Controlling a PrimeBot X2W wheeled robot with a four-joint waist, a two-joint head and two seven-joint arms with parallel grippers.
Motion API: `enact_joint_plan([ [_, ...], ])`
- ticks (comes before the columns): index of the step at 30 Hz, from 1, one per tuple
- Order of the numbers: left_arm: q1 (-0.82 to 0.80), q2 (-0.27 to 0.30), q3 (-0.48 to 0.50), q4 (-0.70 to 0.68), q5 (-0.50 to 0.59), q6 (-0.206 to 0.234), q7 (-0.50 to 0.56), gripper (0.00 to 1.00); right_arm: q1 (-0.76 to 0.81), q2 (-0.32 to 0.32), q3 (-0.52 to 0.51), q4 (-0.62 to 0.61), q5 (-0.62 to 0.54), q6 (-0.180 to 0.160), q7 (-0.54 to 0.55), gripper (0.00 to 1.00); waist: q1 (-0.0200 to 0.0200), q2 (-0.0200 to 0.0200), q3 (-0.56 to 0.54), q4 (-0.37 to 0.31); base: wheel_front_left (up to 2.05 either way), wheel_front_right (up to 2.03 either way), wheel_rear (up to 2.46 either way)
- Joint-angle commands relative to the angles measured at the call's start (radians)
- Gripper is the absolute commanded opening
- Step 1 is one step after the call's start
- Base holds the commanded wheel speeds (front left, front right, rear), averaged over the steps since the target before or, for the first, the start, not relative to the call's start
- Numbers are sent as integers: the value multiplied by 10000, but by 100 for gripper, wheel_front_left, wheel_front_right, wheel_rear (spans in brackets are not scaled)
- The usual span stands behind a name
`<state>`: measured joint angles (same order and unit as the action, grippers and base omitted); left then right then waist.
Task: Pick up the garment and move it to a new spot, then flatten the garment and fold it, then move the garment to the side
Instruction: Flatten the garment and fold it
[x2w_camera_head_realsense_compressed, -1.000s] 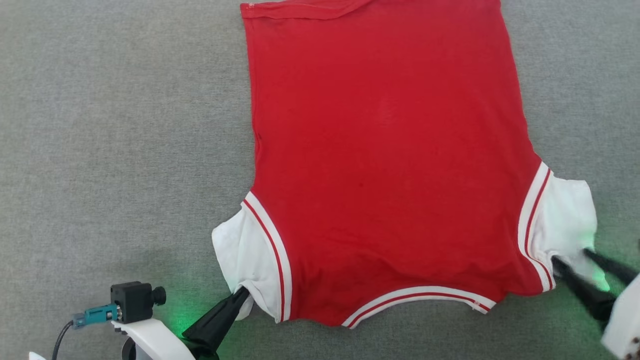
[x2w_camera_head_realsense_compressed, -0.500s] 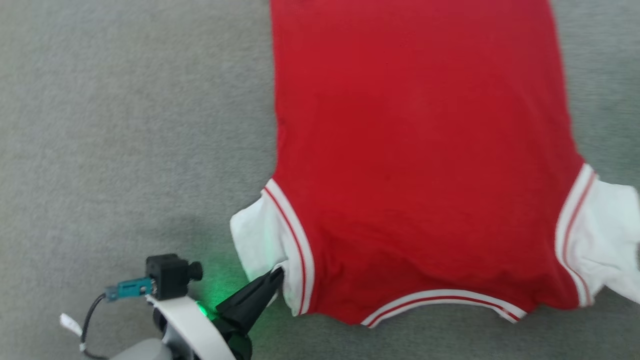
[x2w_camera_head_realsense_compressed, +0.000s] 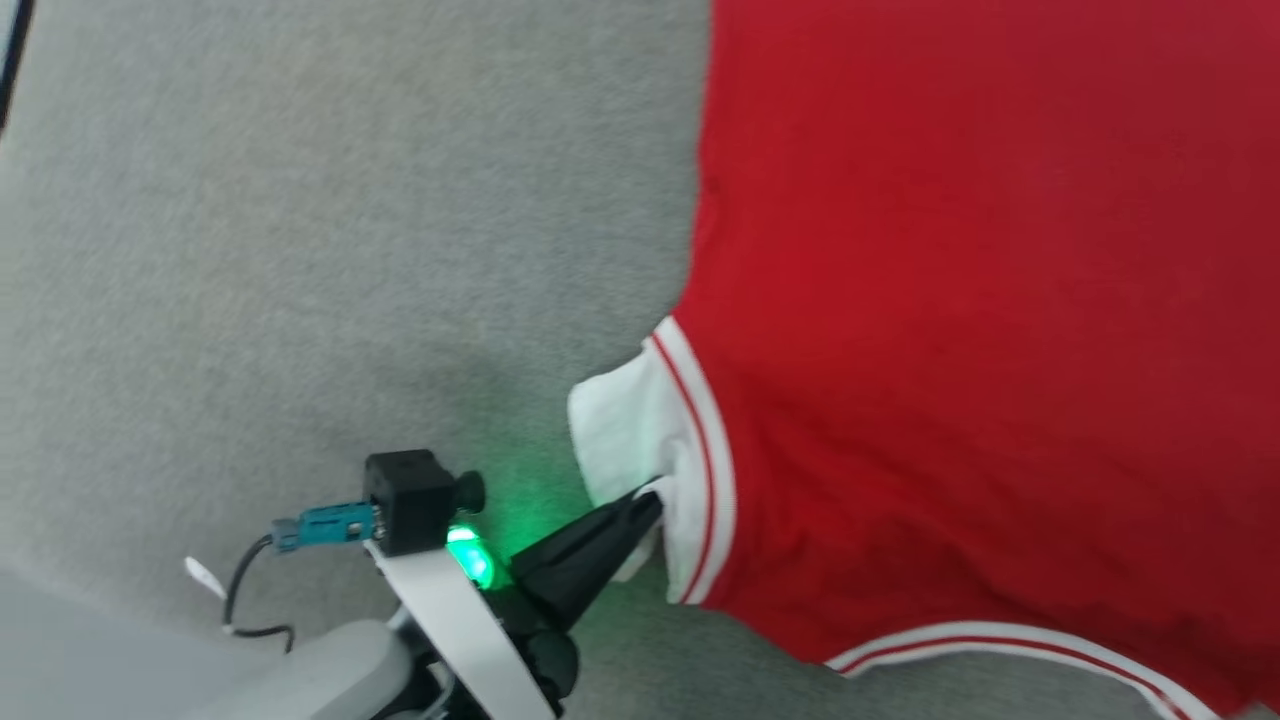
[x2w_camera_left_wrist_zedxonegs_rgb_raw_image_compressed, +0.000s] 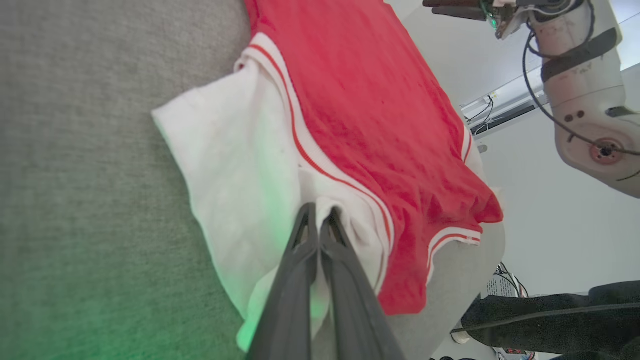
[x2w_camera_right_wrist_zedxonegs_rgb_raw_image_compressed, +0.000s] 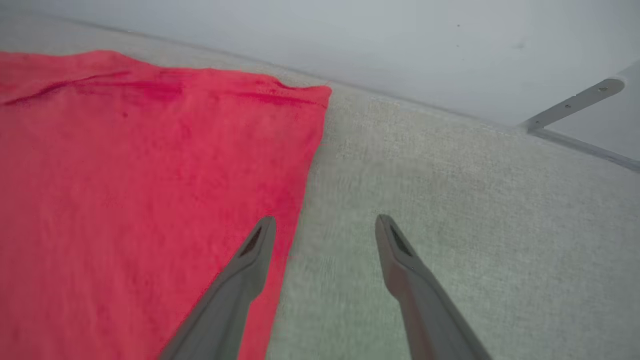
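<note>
Grey fabric-covered table (x2w_camera_head_realsense_compressed: 300, 250): left pincer (x2w_camera_head_realsense_compressed: 652, 497) clamps the white-sleeved red T-shirt (x2w_camera_head_realsense_compressed: 950, 300) lower centre; right wrist view reveals right pincer (x2w_camera_right_wrist_zedxonegs_rgb_raw_image_compressed: 326, 219) spread.

Left jaws pinched together on the garment (x2w_camera_left_wrist_zedxonegs_rgb_raw_image_compressed: 380, 115) sleeve; right jaws spread wide apart.

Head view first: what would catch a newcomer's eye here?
The big red garment lies spread flat on the grey surface, filling the right side. At its lower left corner, the left claw is shut on its white sleeve, beside a bright green light. The right claw is open over the garment's edge.
</note>
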<state>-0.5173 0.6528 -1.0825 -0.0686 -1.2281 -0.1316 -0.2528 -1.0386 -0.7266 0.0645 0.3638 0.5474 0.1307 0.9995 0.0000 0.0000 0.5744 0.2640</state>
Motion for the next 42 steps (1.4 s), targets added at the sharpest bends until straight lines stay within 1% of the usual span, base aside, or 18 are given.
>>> enact_joint_plan([
  [1,-223,-133,-120,-64,85,21,-40,0,-453,27,-17,385,-181,1,54,100,0,0,586,634,0,0,0],
  [3,-342,-241,-264,-207,-113,21,-60,0,-945,97,-9,1093,-420,1,126,100,0,0,704,854,0,0,0],
  [6,-473,-227,-403,-290,-195,21,-98,0,-1559,133,4,1905,-809,1,-5,100,0,0,816,1078,0,0,0],
  [11,-626,-205,-458,-541,-262,21,-123,0,-2070,379,291,3044,-1259,1,204,100,0,0,1066,1236,0,0,0],
  [13,-643,-166,-485,-611,-218,21,-129,0,-2197,402,536,3418,-1465,1,393,100,0,0,1153,1247,0,0,0],
  [16,-685,-171,-402,-670,-193,21,-127,0,-2325,466,654,3615,-1545,1,418,100,0,0,1216,1242,0,0,0],
  [17,-699,-177,-350,-700,-170,21,-129,0,-2399,494,680,3702,-1573,1,376,82,0,0,1244,1236,0,0,0],
  [18,-719,-173,-322,-712,-137,21,-130,0,-2473,530,743,3780,-1580,1,381,39,0,0,1274,1228,0,0,0],
  [19,-732,-178,-301,-715,-109,21,-130,0,-2521,546,807,3820,-1573,1,348,0,0,0,1298,1211,0,0,0],
  [22,-727,-186,-154,-706,-83,21,-132,0,-2727,506,851,3906,-1478,-1,104,0,0,0,1318,1085,0,0,0],
  [25,-634,-258,70,-710,-151,21,-133,0,-2949,487,671,3983,-1360,-13,-432,0,0,0,1211,912,0,0,0],
  [27,-469,-151,194,-557,-166,21,-132,0,-2834,556,765,3919,-1126,-10,-643,0,0,0,1004,748,0,0,0],
  [29,-311,-106,341,-478,-188,21,-132,0,-2707,442,1005,3717,-843,-10,-796,0,0,0,793,582,0,0,0],
  [30,-179,10,447,-451,-209,21,-134,0,-2441,287,1361,3379,-422,-9,-840,0,0,0,541,382,0,0,0],
  [33,57,174,648,-471,-187,21,-134,0,-1813,-146,1868,2646,375,-3,-787,0,0,0,188,63,0,0,0],
  [37,384,492,894,-508,-166,21,-133,0,-524,-964,2540,1357,1519,-1,-736,0,0,0,-253,-395,0,0,0],
  [42,800,850,1126,-535,-192,21,-133,0,1608,-1936,2899,-326,2804,-1,-867,0,0,0,-745,-922,0,0,0],
])
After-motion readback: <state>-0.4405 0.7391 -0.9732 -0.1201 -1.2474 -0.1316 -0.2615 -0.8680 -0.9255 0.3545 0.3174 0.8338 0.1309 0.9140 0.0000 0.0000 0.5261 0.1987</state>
